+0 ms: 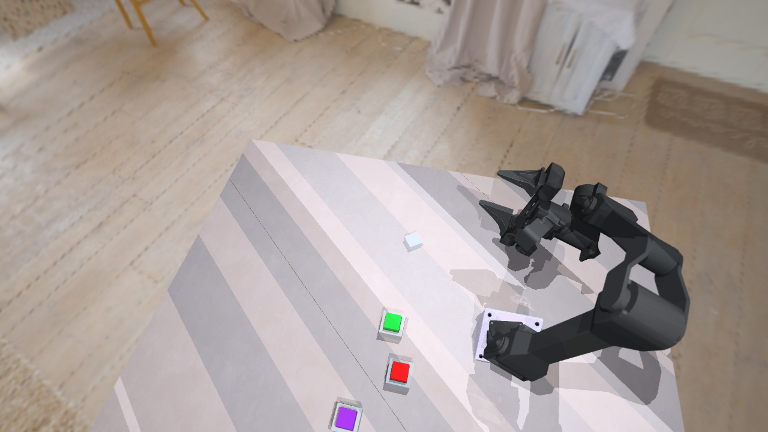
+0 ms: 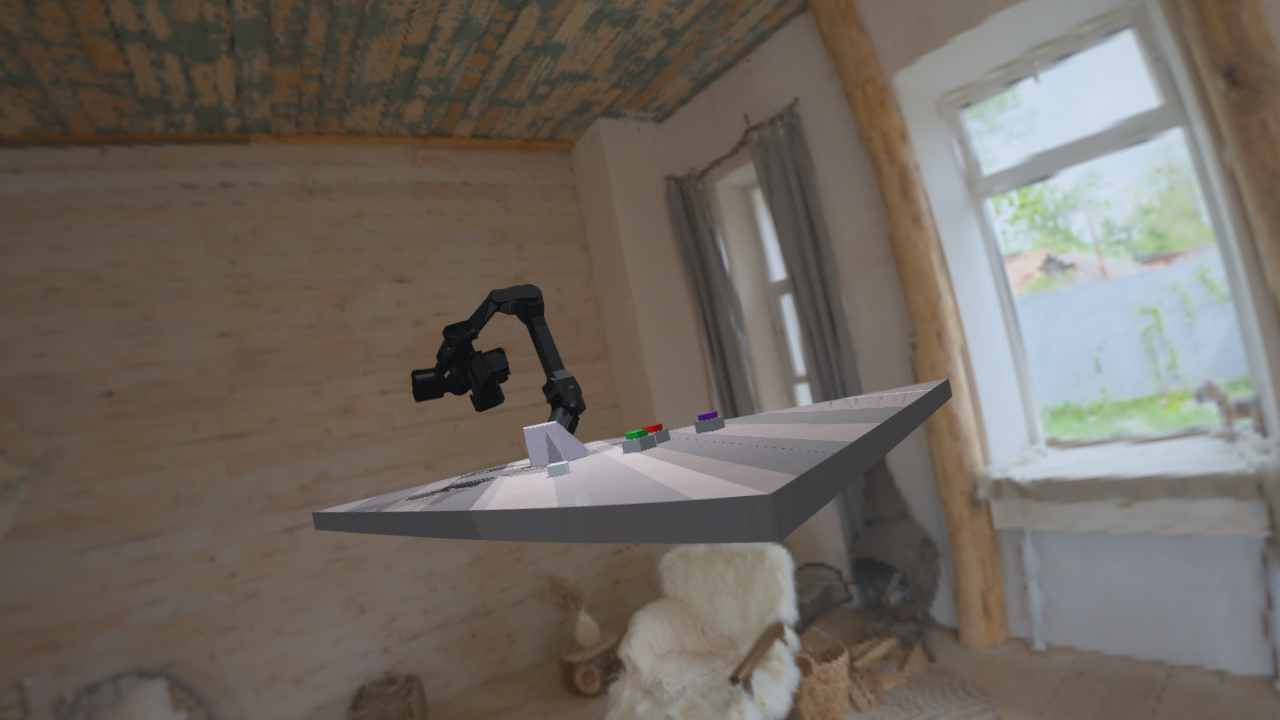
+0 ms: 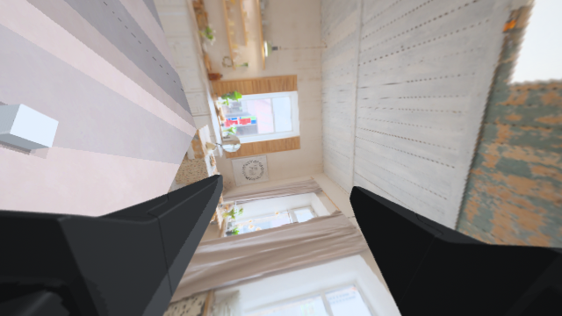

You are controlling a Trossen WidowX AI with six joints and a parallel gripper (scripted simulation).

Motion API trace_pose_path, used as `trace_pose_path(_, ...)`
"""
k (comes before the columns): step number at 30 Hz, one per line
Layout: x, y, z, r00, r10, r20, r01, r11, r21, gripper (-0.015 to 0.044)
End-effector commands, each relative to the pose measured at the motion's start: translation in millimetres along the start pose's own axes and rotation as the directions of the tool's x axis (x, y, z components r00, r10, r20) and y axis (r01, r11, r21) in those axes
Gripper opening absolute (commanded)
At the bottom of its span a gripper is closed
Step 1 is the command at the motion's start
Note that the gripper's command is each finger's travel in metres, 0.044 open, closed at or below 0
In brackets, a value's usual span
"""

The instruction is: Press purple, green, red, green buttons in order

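Near the table's (image 1: 300, 225) near edge in the top view sits the purple button (image 1: 345, 417), with the red button (image 1: 399, 371) and green button (image 1: 392, 322) in a row behind it, each farther in. A white block (image 1: 413, 240) lies mid-table. Toward the far right corner the gripper (image 1: 496, 189) hangs raised, fingers spread wide on nothing, well apart from all three buttons.
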State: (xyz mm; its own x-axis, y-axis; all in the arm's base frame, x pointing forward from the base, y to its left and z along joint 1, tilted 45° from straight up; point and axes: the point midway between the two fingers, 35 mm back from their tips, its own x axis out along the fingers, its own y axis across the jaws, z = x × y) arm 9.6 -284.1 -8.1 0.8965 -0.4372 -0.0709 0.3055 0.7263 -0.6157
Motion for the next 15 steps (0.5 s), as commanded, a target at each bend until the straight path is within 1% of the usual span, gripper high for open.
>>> trace_pose_path(1, 1, 0, 0, 1.0, 0.005, 0.002, -0.005, 1.0, 0.004, 0.04)
trace_pose_path(4, 16, 1, 7, 0.996, 0.08, 0.033, -0.082, 0.995, 0.061, 0.04)
trace_pose_path(7, 46, 5, 24, 0.967, 0.236, 0.091, -0.249, 0.953, 0.171, 0.04)
trace_pose_path(10, 77, 14, 46, 0.905, 0.401, 0.14, -0.424, 0.863, 0.274, 0.04)
trace_pose_path(15, 121, 27, 93, 0.765, 0.614, 0.193, -0.627, 0.643, 0.439, 0.04)
